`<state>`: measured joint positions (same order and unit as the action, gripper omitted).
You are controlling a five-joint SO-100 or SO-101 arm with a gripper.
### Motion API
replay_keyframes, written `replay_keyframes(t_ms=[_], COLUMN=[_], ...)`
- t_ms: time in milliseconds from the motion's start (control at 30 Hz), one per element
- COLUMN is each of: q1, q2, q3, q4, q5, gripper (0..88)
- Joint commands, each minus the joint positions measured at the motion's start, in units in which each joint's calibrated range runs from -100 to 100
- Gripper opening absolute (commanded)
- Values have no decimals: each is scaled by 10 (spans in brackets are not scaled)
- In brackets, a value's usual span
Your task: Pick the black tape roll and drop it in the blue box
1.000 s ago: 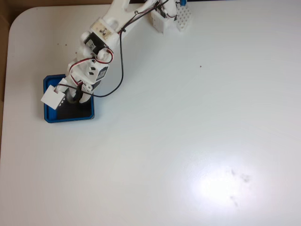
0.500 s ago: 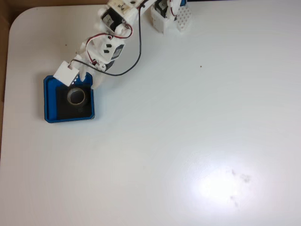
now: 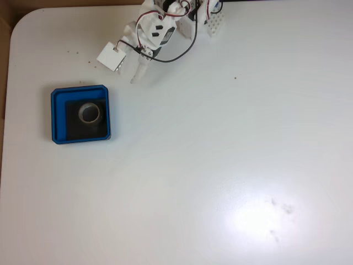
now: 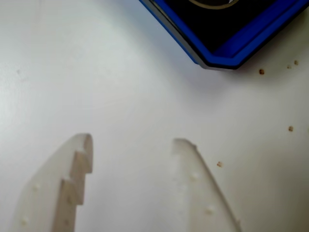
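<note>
The black tape roll (image 3: 89, 113) lies flat on the dark floor of the blue box (image 3: 58, 118) at the table's left in the fixed view; its pale inner core shows. In the wrist view a corner of the blue box (image 4: 251, 41) sits at the top edge with a sliver of the tape roll (image 4: 212, 5) inside. My gripper (image 3: 134, 78) hangs above bare table, up and to the right of the box, well apart from it. The gripper (image 4: 135, 140) is open, its two whitish fingers (image 4: 75, 179) spread with only tabletop between them.
The arm's white base and a small white block (image 3: 214, 22) stand at the table's top edge. The rounded table corner (image 3: 25, 22) is at the upper left. Small brown crumbs (image 4: 219, 164) dot the surface near the box. A bright glare patch (image 3: 259, 218) lies lower right.
The gripper let go of the tape roll inside the box, then pulled up and to the right, away from the box toward the arm's base. The roll stays in the box.
</note>
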<state>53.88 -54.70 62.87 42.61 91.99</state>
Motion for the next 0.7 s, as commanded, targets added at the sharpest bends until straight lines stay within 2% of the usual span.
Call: replay_keyframes(t_ms=[0, 333, 667], q1=[-4, -4, -4], q2=[-89, -263, -350], q3=[61, 221, 355], q4=[-6, -12, -99], q5=[-3, -3, 3], gripper=[149, 149, 149])
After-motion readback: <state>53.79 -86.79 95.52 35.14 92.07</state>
